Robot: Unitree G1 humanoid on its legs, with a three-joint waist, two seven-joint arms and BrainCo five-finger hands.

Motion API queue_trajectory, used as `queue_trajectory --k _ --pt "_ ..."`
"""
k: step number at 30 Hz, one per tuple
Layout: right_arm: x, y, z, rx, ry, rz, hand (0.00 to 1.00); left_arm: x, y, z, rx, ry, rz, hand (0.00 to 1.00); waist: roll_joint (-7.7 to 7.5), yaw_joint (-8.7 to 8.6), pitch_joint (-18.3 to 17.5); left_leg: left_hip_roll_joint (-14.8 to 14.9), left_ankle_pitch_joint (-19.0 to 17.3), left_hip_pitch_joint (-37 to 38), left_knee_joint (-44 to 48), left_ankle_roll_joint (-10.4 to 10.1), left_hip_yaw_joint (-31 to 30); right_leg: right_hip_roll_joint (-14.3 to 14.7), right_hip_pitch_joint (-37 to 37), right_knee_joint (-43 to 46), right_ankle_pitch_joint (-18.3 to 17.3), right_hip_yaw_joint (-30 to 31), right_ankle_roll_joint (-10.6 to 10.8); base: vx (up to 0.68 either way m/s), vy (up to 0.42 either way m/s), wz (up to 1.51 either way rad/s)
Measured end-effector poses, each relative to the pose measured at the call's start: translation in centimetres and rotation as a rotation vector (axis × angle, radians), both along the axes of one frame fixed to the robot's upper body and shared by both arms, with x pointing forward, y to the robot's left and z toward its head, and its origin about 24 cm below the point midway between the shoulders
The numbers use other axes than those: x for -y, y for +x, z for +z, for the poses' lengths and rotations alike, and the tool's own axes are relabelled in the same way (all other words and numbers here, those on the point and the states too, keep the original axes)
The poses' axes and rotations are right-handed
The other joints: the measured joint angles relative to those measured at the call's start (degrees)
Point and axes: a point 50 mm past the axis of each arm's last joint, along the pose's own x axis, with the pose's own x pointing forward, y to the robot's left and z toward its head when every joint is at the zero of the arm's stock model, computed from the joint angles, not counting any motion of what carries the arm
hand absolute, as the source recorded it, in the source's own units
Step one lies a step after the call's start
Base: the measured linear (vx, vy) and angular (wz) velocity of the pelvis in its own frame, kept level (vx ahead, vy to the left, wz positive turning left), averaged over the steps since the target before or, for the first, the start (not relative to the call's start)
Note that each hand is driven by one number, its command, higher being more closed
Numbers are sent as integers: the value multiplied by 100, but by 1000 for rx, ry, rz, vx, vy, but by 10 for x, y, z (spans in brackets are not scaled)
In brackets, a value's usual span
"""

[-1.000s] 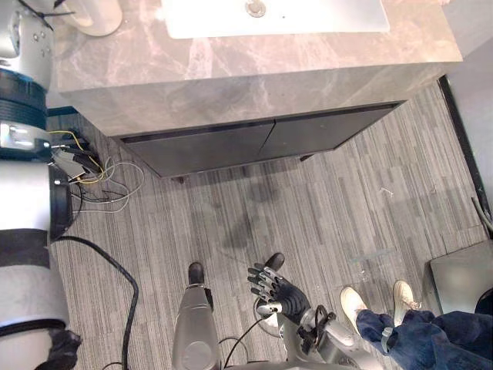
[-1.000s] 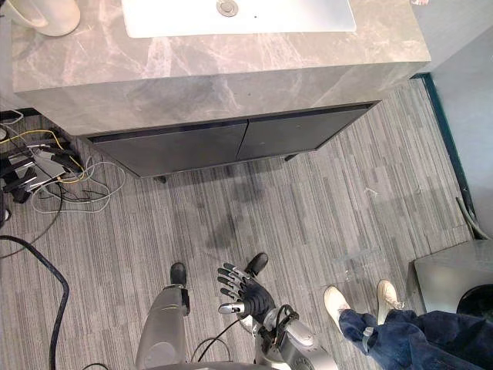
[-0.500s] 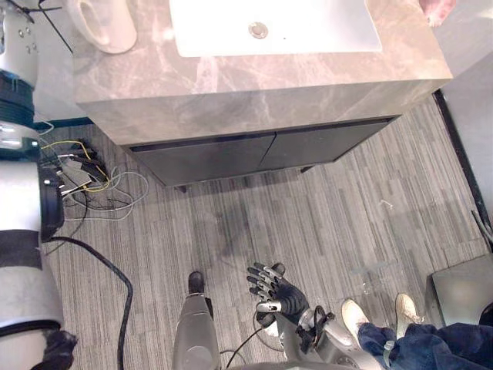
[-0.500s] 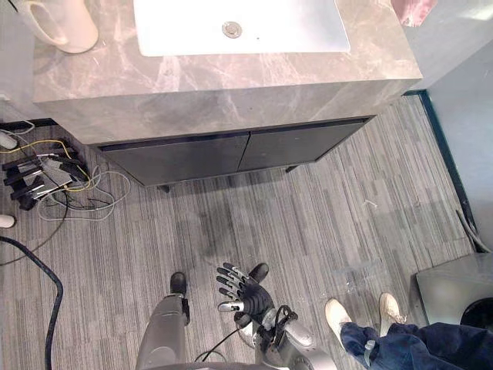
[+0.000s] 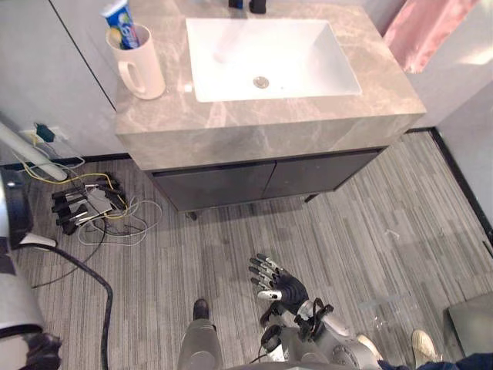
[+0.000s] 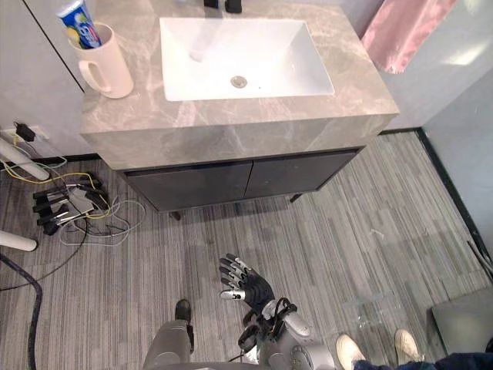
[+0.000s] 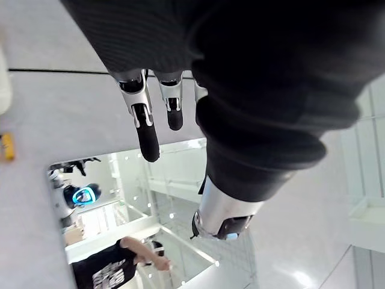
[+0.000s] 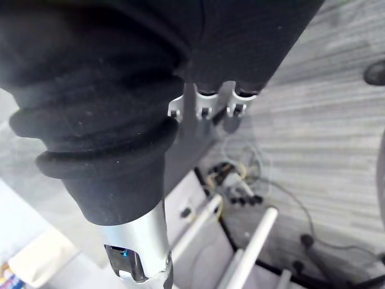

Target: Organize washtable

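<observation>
Washtable [image 5: 262,127]: grey marble top, straight ahead. On top: white sink basin [image 5: 308,62] at centre; cream mug [image 5: 145,65] with toothpaste tube [image 5: 123,23] standing inside, left side, toward front edge. Right hand [image 5: 283,287]: low over floor [image 5: 370,231], well short of counter, fingers spread, empty. Left hand [image 7: 147,129]: fingers straight, empty. Risk: mug sits near left edge; sideways knock on handle likely tips it off. Pink towel [image 5: 424,31] hangs at right. Floor: striped grey planks; cable tangle [image 5: 88,208] left of cabinet [image 5: 269,181], a trip hazard on approach.
</observation>
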Motion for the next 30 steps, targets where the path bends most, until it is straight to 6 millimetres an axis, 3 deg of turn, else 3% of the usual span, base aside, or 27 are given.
queue_trajectory --k 3,6,8,9,11,12,13,15,16,17,18,20,24,27,29,30 --pt "0 0 -5 -22 -10 -5 0 -1 -18 3 77 41 -31 0 22 152 -151 -5 25 174 -200 -21 -17 -1 137 -2 -106 -128 90 27 32 12" --pt "1 -1 -6 -31 -17 -13 0 -20 -19 -27 67 1 -48 0 132 190 -386 -63 166 335 -489 -24 -92 -38 205 -1 -102 -202 99 71 46 17" --pt "1 -2 -8 -39 -21 -15 0 -37 -12 -74 -2 -88 -79 0 283 319 -528 -86 185 473 -586 -26 -180 -52 354 1 -73 -286 176 87 52 18" --pt "1 -2 -9 -45 -25 -17 0 -41 -11 -88 -14 -122 -95 0 312 335 -575 -95 186 486 -602 -25 -204 -60 374 1 -76 -305 195 80 59 19" --pt "3 -2 -14 -67 -41 -32 0 -45 -9 -148 -65 -263 -174 0 378 456 -639 -115 197 602 -632 -11 -247 -73 517 7 -77 -369 212 52 57 16" --pt "2 -2 -14 -68 -39 -38 0 -45 -10 -163 -82 -295 -189 0 376 459 -640 -118 197 625 -638 -11 -272 -74 554 4 -93 -401 234 18 42 21" --pt "1 -1 -13 -65 -41 -41 0 -45 -13 -195 -128 -356 -200 100 375 465 -642 -123 199 683 -659 -8 -326 -77 638 2 -116 -462 262 1 28 16" --pt "-1 -2 -15 -81 -43 -52 0 -43 -22 -248 -199 -473 -208 100 393 502 -653 -127 201 790 -728 -4 -316 -83 719 -1 -181 -468 252 -7 35 8" --pt "0 -4 -20 -101 -56 -58 0 -36 -28 -284 -259 -564 -215 100 437 544 -707 -134 199 798 -750 -2 -316 -83 723 0 -193 -481 256 -4 42 5" --pt "0 -4 -21 -103 -66 -55 0 -30 -34 -308 -300 -627 -223 100 386 579 -749 -136 199 835 -771 -2 -316 -83 735 1 -196 -482 260 -22 37 6" --pt "-3 -4 -21 -101 -65 -52 0 -20 -41 -335 -356 -700 -232 100 443 592 -720 -142 198 860 -797 -3 -325 -85 741 2 -226 -499 300 -16 26 6" --pt "-2 -4 -21 -99 -71 -54 0 -4 -51 -363 -419 -779 -251 100 433 588 -727 -148 198 869 -800 -3 -340 -89 793 5 -235 -523 312 -5 21 6" --pt "2 -2 -21 -91 -94 -61 0 31 -61 -392 -537 -828 -332 100 470 578 -754 -184 194 880 -800 -1 -331 -114 794 26 -229 -506 320 -2 15 -1" --pt "5 -2 -23 -90 -118 -61 0 33 -63 -395 -557 -816 -326 100 579 552 -834 -200 160 891 -813 -12 -296 -149 706 81 -229 -433 328 -7 30 -12" --pt "9 -3 -26 -103 -142 -70 0 39 -62 -397 -578 -805 -335 100 724 536 -848 -214 156 944 -821 -3 -286 -346 594 624 -406 -384 343 44 77 -9" --pt "13 -4 -29 -117 -155 -80 0 43 -61 -398 -592 -793 -355 100 771 515 -837 -261 132 1048 -833 30 -262 -611 448 1294 -665 -311 338 80 109 -10"
